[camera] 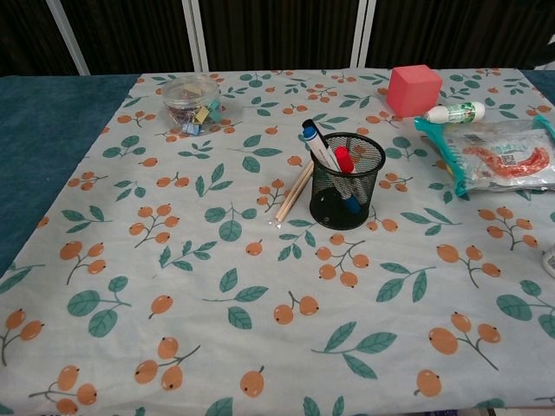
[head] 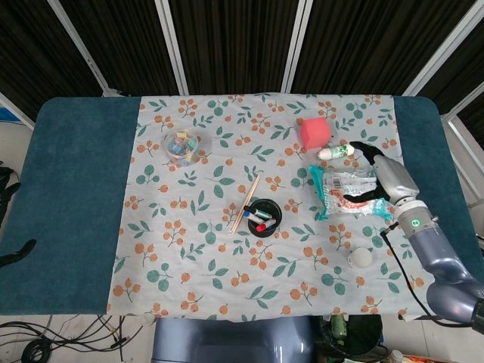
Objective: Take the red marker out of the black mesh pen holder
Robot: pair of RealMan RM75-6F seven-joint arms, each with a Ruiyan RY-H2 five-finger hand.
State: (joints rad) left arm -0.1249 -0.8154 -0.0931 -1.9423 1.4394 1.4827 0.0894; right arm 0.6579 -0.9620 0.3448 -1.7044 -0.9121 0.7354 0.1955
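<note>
The black mesh pen holder point(head: 265, 218) point(camera: 347, 180) stands upright near the middle of the floral cloth. The red marker point(head: 261, 226) point(camera: 344, 159) sits in it, cap up, beside a blue-capped marker point(camera: 319, 146). My right hand point(head: 380, 178) hovers over the right end of the snack packet, well to the right of the holder; its fingers are spread and hold nothing. It does not show in the chest view. Only dark fingers of my left hand point(head: 15, 249) show at the far left edge, apart from each other and far from the holder.
A snack packet point(head: 344, 193) point(camera: 499, 156) lies between my right hand and the holder. A pink cube point(head: 314, 132) and a white bottle point(head: 336, 152) sit behind it. Wooden sticks point(head: 246, 202) lie left of the holder. A clip jar point(head: 184, 146) and a white ball point(head: 361, 257) are also there.
</note>
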